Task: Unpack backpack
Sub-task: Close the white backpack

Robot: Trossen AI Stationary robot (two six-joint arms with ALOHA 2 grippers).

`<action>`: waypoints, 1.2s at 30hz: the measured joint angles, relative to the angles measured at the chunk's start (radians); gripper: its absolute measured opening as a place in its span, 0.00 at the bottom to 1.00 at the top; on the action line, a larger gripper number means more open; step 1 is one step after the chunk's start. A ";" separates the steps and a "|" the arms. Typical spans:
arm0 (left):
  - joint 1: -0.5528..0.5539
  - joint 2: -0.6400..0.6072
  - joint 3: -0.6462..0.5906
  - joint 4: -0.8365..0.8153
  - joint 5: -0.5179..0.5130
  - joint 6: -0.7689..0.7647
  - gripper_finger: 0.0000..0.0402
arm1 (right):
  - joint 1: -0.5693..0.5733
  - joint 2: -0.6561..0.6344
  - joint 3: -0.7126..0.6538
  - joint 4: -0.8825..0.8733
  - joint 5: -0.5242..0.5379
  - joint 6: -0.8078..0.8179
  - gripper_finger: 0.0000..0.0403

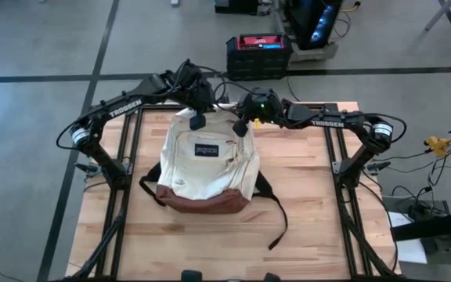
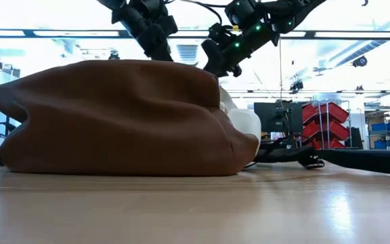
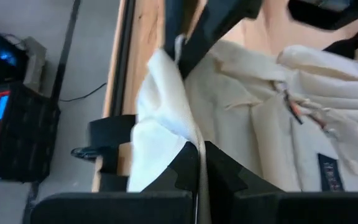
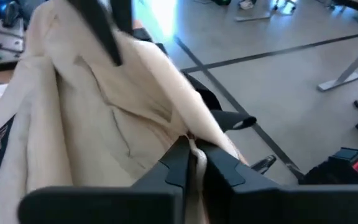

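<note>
The cream-white backpack (image 1: 210, 168) lies flat on the wooden table, its reddish-brown base (image 2: 114, 115) toward the near edge and its front pocket with the dark logo patch (image 1: 205, 150) facing up. Both grippers are at its far, top end. My left gripper (image 1: 198, 121) is shut on cream fabric at the top's left side, and my right gripper (image 1: 241, 128) is shut on cream fabric at the top's right side. In the low view both hang just above the bag's far end, left (image 2: 158, 49) and right (image 2: 219, 65). What is inside the bag is hidden. My left gripper (image 3: 201, 154) pinches a thin raised edge of cream fabric (image 3: 188, 127) at the backpack's top end between its two fingers, coming slanting down from the left. The fabric stands up from the bag while the body rests on the table. My right gripper (image 4: 193, 152) pinches a fold of cream fabric (image 4: 185, 127) at the top end's right side between its two fingers, slanting down from the right. The fold is pulled up into a ridge; the bag's body stays on the table.
Black straps trail on the table right (image 1: 276, 211) and left (image 1: 147, 192) of the bag. Bare wood (image 1: 210, 251) lies toward the near edge. A black crate with red contents (image 1: 258, 51) sits on the floor beyond the far edge. Arm frames stand at both table sides.
</note>
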 joint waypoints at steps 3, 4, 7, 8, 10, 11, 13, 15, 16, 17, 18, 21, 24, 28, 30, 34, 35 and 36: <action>0.000 -0.003 -0.016 -0.001 -0.034 0.000 0.00 | -0.001 -0.003 0.014 -0.042 -0.074 -0.013 0.01; 0.000 -0.003 -0.021 -0.002 -0.041 0.000 0.00 | -0.001 -0.003 0.021 -0.059 -0.098 -0.022 0.01; 0.003 -0.003 -0.031 -0.007 -0.041 0.000 0.00 | 0.000 -0.003 0.044 -0.124 -0.148 -0.050 0.01; 0.003 -0.003 -0.032 -0.008 -0.041 0.000 0.00 | 0.000 -0.003 0.051 -0.141 -0.166 -0.061 0.02; 0.003 -0.003 -0.032 -0.009 -0.041 0.000 0.00 | 0.000 -0.003 0.062 -0.162 -0.191 -0.073 0.02; 0.003 -0.003 -0.033 -0.010 -0.041 0.000 0.00 | 0.000 -0.003 0.066 -0.168 -0.203 -0.073 0.02; 0.002 -0.003 -0.033 -0.010 -0.041 0.000 0.00 | 0.000 -0.003 0.068 -0.171 -0.224 -0.073 0.02; 0.000 -0.003 -0.033 -0.009 -0.043 0.000 0.00 | 0.000 -0.003 0.068 -0.171 -0.226 -0.078 0.02; -0.001 -0.003 -0.033 -0.009 -0.044 0.000 0.00 | 0.000 -0.003 0.069 -0.172 -0.228 -0.081 0.02; -0.002 -0.003 -0.033 -0.009 -0.045 0.000 0.00 | 0.000 -0.003 0.068 -0.172 -0.230 -0.082 0.02; -0.002 -0.003 -0.033 -0.008 -0.045 0.000 0.00 | 0.000 -0.003 0.069 -0.172 -0.235 -0.082 0.02; -0.002 -0.003 -0.033 -0.007 -0.046 -0.003 0.00 | -0.008 -0.003 0.069 -0.170 -0.302 -0.075 0.03; -0.002 -0.002 -0.033 -0.006 -0.045 -0.003 0.00 | -0.016 -0.003 0.069 -0.169 -0.356 -0.047 0.05; -0.002 -0.002 -0.034 -0.005 -0.048 -0.004 0.00 | -0.026 -0.003 0.069 -0.168 -0.366 -0.011 0.08; -0.002 -0.001 -0.034 -0.004 -0.050 -0.004 0.00 | -0.027 -0.003 0.069 -0.168 -0.366 0.007 0.08; -0.002 -0.001 -0.034 -0.005 -0.051 -0.004 0.00 | -0.027 -0.003 0.070 -0.168 -0.381 0.013 0.07; -0.002 -0.001 -0.034 -0.004 -0.051 -0.004 0.00 | -0.027 -0.003 0.070 -0.168 -0.384 0.013 0.07; -0.002 -0.001 -0.034 -0.005 -0.051 -0.004 0.00 | -0.027 -0.003 0.070 -0.168 -0.385 0.014 0.06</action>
